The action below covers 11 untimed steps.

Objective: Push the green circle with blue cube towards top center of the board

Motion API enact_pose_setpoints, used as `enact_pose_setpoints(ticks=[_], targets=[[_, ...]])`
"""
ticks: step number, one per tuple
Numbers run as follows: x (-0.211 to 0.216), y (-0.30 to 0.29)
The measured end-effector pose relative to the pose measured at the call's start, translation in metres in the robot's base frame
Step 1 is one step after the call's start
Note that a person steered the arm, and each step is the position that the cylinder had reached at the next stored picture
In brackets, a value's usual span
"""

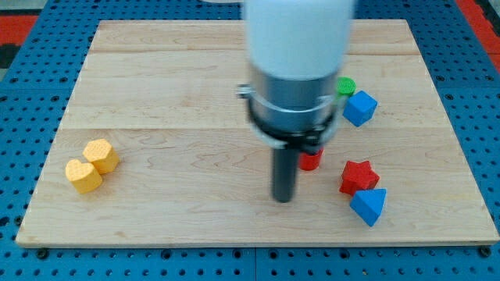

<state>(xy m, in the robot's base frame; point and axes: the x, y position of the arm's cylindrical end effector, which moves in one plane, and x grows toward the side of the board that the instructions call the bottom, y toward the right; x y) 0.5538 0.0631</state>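
The green circle [346,86] shows only partly, just right of the arm's white and grey body. The blue cube [360,108] touches it at its lower right. My tip [283,199] is the lower end of the dark rod, well to the lower left of both blocks, resting on bare board. The arm's body hides the board's centre and the green circle's left part.
A red block [312,160] peeks out right of the rod. A red star [358,176] and a blue triangle [369,206] lie at the lower right. A yellow hexagon [101,154] and yellow heart [83,176] sit at the view's left. The wooden board [156,78] lies on blue pegboard.
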Motion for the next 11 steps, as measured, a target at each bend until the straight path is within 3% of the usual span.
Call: enact_pose_setpoints(ticks=[2, 3, 4, 5, 6, 7, 8, 9, 10, 11], targets=[[-0.064, 0.017], [-0.061, 0.072], [-0.088, 0.097], [-0.117, 0.064], [-0.124, 0.065], [-0.102, 0.107], [-0.121, 0.113], [-0.175, 0.048], [-0.205, 0.039], [-0.170, 0.006]])
